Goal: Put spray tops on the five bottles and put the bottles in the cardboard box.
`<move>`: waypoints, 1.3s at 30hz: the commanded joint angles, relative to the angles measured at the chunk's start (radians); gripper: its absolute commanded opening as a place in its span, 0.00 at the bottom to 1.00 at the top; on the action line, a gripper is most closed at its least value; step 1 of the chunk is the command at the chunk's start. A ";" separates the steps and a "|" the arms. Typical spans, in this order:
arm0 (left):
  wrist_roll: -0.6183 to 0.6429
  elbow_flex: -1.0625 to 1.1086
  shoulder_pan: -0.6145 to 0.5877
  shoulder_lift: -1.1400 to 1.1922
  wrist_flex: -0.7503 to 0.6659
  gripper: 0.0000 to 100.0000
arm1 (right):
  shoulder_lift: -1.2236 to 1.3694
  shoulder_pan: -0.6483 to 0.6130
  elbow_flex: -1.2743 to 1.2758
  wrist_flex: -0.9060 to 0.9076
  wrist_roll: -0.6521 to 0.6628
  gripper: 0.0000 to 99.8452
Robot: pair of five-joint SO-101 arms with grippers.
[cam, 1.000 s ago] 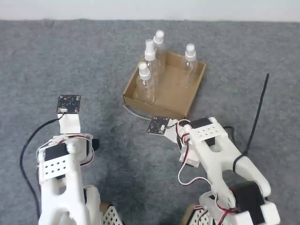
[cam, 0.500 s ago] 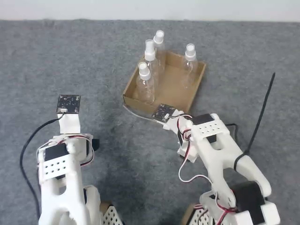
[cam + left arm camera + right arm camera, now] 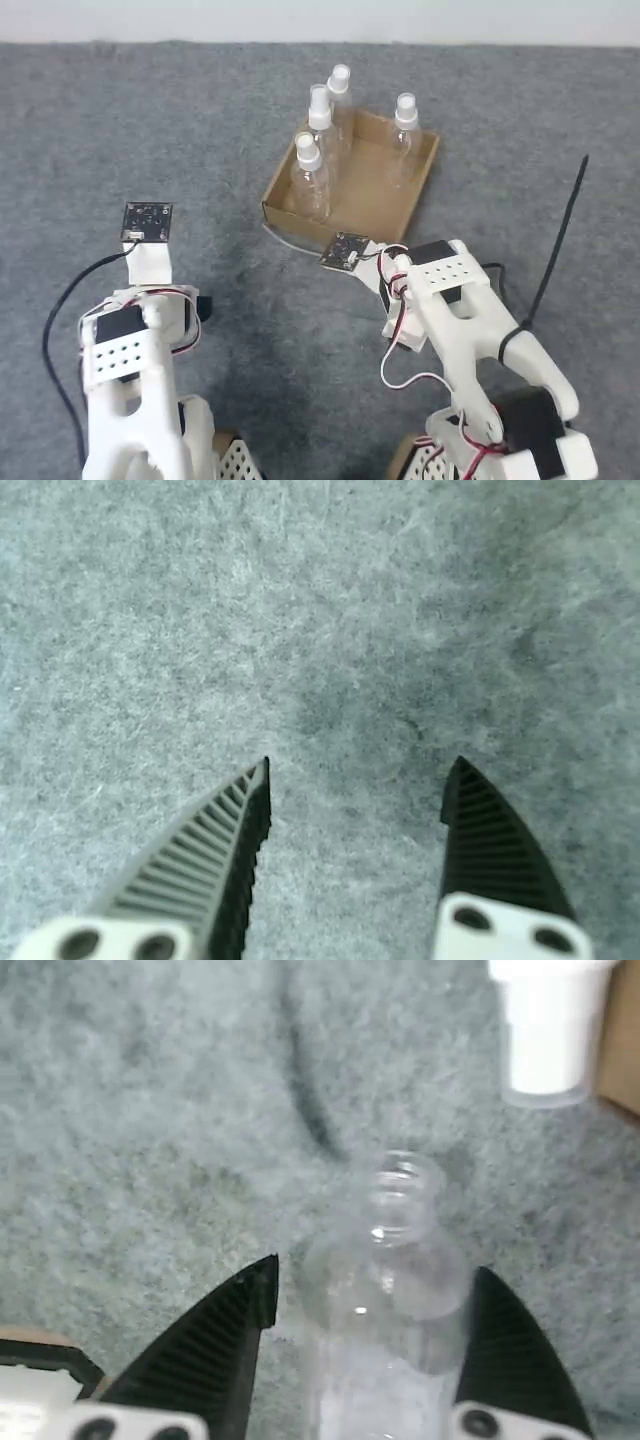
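High view: I count four capped bottles (image 3: 310, 180) standing in the cardboard box (image 3: 330, 222), so four look done.
Left wrist view: my left gripper (image 3: 355, 765) is spread wide over bare carpet (image 3: 300, 600), holding nothing.
Right wrist view: the fifth bottle (image 3: 388, 1260), neck uncapped, sits within my right gripper (image 3: 375, 1265); clamped or not, can't tell. It needs capping, then boxing.

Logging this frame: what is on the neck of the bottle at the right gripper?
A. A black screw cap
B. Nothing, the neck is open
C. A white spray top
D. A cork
B: in the right wrist view the bottle at the right gripper has a bare, open neck, and a white spray top sits apart from it.
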 commanded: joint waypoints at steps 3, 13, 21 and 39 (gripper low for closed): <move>0.002 -0.030 0.003 0.000 -0.020 0.26 | -0.015 0.038 -0.052 0.012 0.035 0.13; 0.002 -0.030 0.003 0.000 -0.020 0.26 | -0.291 0.120 -0.057 0.107 0.026 0.07; 0.002 -0.030 0.003 0.000 -0.021 0.26 | -0.501 0.120 -0.052 0.139 -0.189 0.06; 0.000 -0.028 0.005 0.000 -0.025 0.26 | -0.733 0.147 -0.051 0.056 -0.586 0.07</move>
